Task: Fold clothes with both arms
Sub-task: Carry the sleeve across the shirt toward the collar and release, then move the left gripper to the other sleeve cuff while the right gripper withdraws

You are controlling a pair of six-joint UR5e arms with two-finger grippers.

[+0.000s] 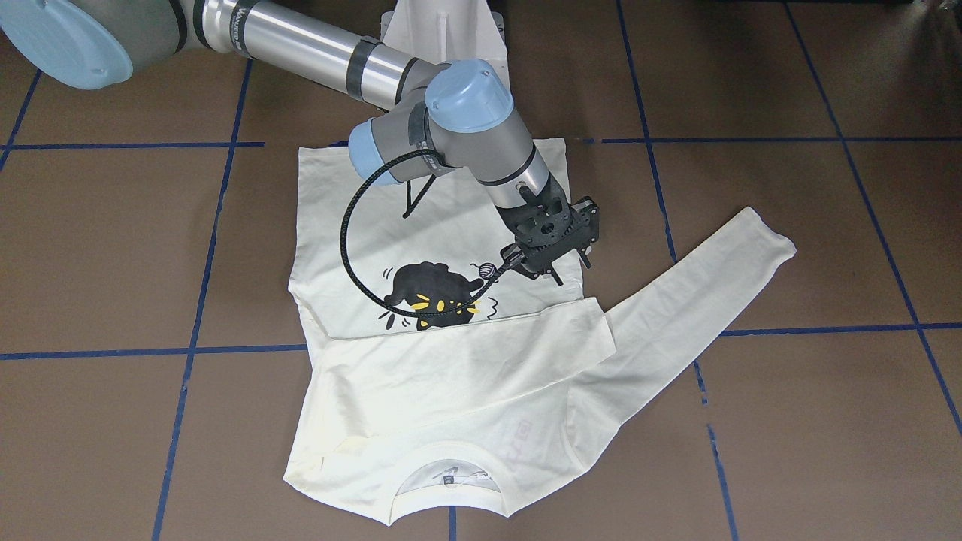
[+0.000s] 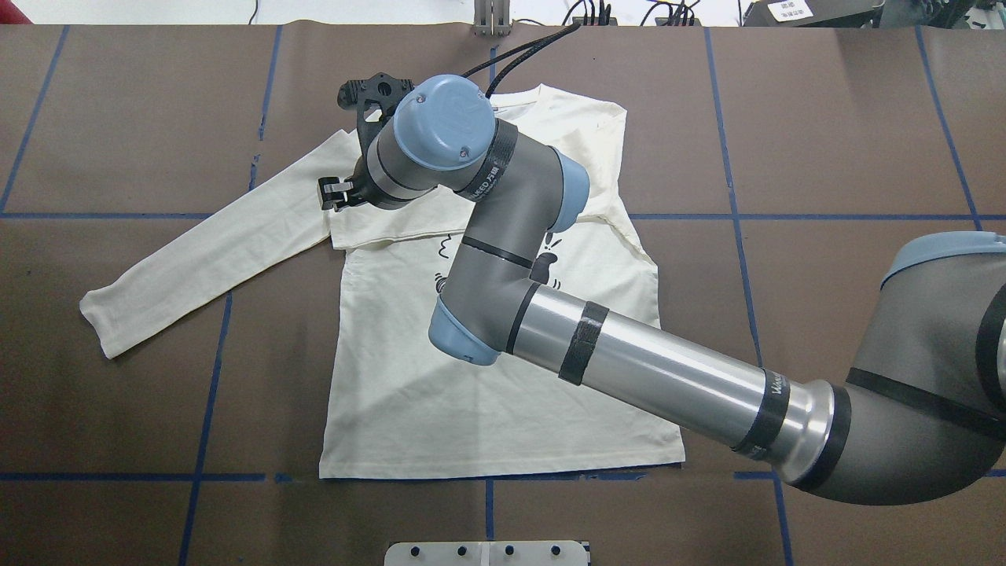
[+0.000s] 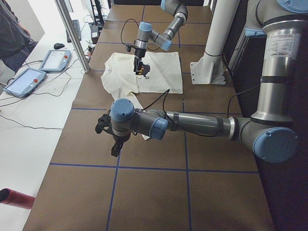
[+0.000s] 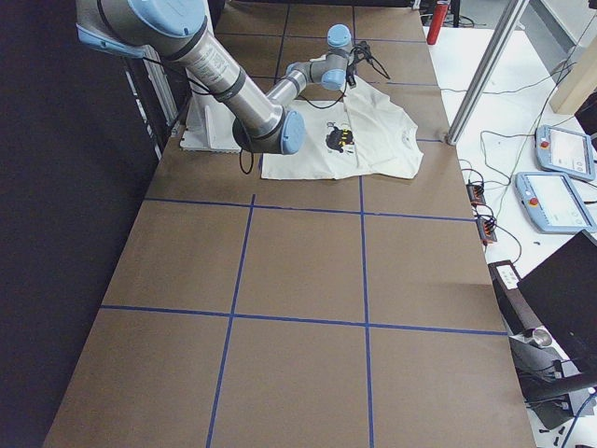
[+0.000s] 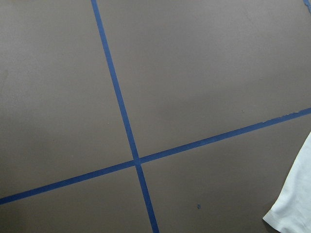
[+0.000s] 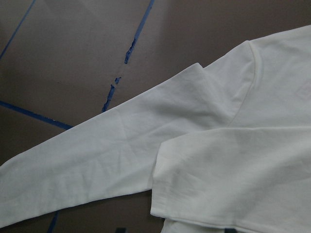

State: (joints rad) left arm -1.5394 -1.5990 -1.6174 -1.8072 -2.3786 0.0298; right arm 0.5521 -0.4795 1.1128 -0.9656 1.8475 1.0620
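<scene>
The cream-white shirt (image 1: 451, 391) lies flat on the brown table with its black cat print (image 1: 432, 293) facing up. One sleeve (image 1: 481, 338) is folded across the chest. The other sleeve (image 2: 204, 259) stretches out sideways. My right arm reaches across the shirt. Its gripper (image 1: 571, 270) hovers just above the folded sleeve's cuff (image 6: 170, 179), open and holding nothing. My left gripper (image 3: 115, 150) shows only in the exterior left view, over bare table beside the outstretched sleeve's end (image 5: 294, 204). I cannot tell whether it is open or shut.
Blue tape lines (image 2: 212, 393) divide the table into squares. The white pedestal base (image 1: 443, 30) stands at the robot's edge behind the shirt. Two control tablets (image 3: 24, 82), a metal post (image 3: 72, 33) and a person (image 3: 14, 29) are on the far side.
</scene>
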